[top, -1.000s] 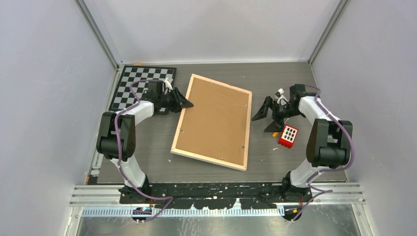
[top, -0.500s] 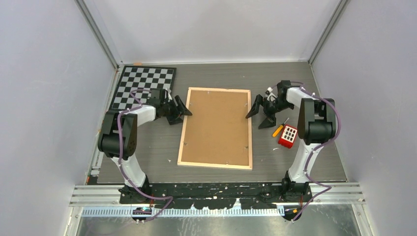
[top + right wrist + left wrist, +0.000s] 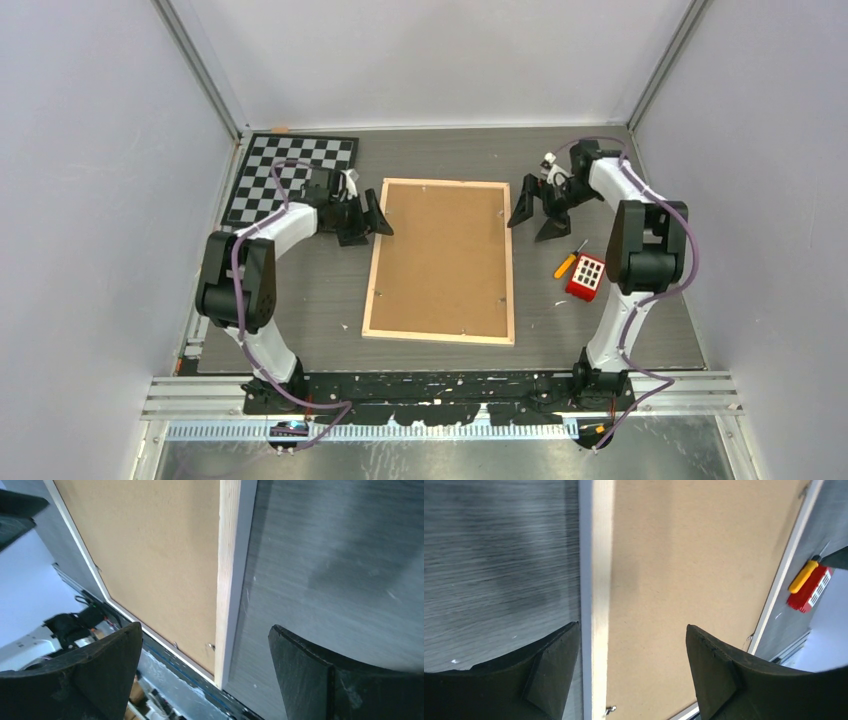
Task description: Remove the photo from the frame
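The frame (image 3: 440, 260) lies face down mid-table, brown fibreboard back up inside a pale wood rim. The photo is hidden under that panel. My left gripper (image 3: 372, 215) hangs open over the frame's left rim near the far corner; in the left wrist view the rim (image 3: 601, 580) runs between the spread fingers of this gripper (image 3: 631, 626), touching neither. My right gripper (image 3: 535, 212) stands open at the frame's right rim; the right wrist view shows the rim (image 3: 230, 580) between its fingers, with nothing held by the gripper (image 3: 205, 626). A small metal tab (image 3: 211, 646) sits on the panel's edge.
A black-and-white checkerboard (image 3: 290, 175) lies at the back left, behind my left arm. A red block with white squares (image 3: 587, 277) and an orange-handled screwdriver (image 3: 567, 263) lie right of the frame, close to my right arm. Walls close in on three sides.
The frame has swung from a skewed, tilted pose to lie flat and square. My left gripper has opened and let go of its left rim. The right gripper has moved toward the back.
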Available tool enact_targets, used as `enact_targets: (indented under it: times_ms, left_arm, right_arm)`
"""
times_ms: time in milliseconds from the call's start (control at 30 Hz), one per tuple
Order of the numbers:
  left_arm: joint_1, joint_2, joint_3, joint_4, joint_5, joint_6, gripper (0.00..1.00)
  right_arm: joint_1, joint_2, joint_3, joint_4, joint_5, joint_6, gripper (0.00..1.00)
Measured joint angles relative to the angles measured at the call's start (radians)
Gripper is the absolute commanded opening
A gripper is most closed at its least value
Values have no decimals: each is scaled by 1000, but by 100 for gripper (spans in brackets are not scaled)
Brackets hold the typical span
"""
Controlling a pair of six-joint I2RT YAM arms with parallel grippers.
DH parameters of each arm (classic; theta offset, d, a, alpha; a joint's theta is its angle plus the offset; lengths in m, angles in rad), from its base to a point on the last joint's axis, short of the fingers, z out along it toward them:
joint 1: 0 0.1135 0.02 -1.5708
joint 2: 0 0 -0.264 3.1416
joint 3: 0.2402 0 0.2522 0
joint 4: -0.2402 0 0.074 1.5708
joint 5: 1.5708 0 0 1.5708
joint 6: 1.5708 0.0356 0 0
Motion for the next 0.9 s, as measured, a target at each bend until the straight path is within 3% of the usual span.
enact_targets:
  times_ms: [267,500,900]
  left_arm:
    - [-74,-136,82,-132,-34,265,79]
    - [-134,-216,84,-184,-26,373,80]
    - [-164,-222,84,-222,74,449,77]
  right_arm:
    - [-40,-157,75,-240,114,-286,97]
    - [-40,-259,73,-389,271,-590,94]
    - [-23,-293,27,-353,438,-1164,76]
